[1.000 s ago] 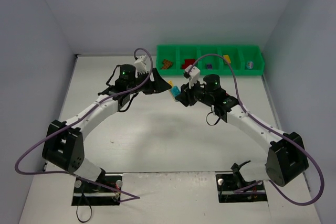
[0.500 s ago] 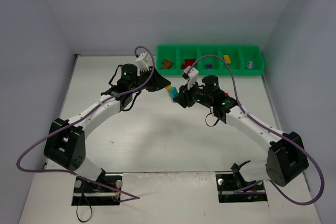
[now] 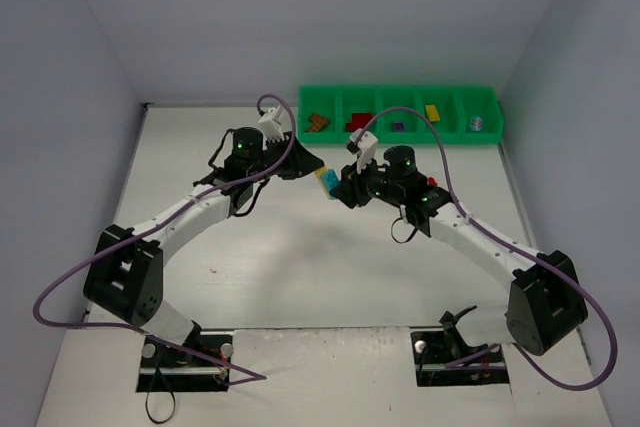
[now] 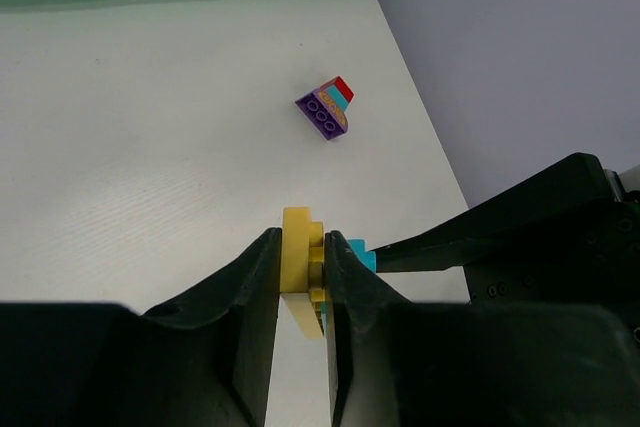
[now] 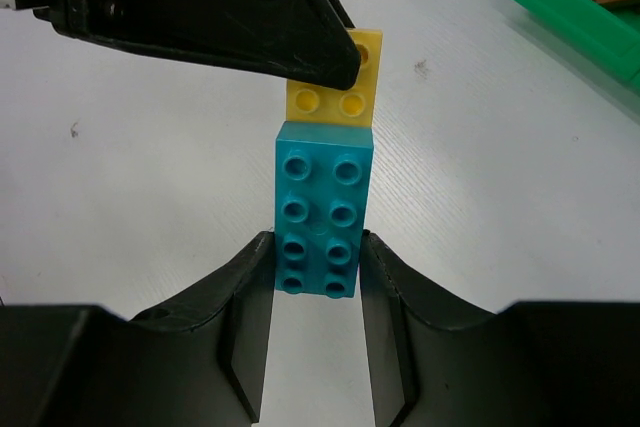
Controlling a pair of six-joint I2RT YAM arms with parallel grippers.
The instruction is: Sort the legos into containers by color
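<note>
1. Green tray (image 3: pixel 400 112) at the far table (image 3: pixel 280 277) edge; both arms reach inward, left gripper (image 3: pixel 318 171) and right gripper (image 3: pixel 338 187) tip to tip.
2. Left gripper (image 4: pixel 303 267) is clamped on the yellow brick (image 4: pixel 297 252).
3. Right gripper (image 5: pixel 315 267) is clamped on the light blue brick (image 5: pixel 320 207), which overlaps the yellow one, stacked on its studs.

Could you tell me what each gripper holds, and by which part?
Left gripper: yellow brick, pinched on opposite faces. Right gripper: light blue brick, clamped across its long sides near one end.

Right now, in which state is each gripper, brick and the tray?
left gripper, shut on the yellow brick
right gripper, shut on the light blue brick
yellow brick, joined to the light blue brick
mixed stack, lying loose on the table
green tray, open, bricks inside
</note>
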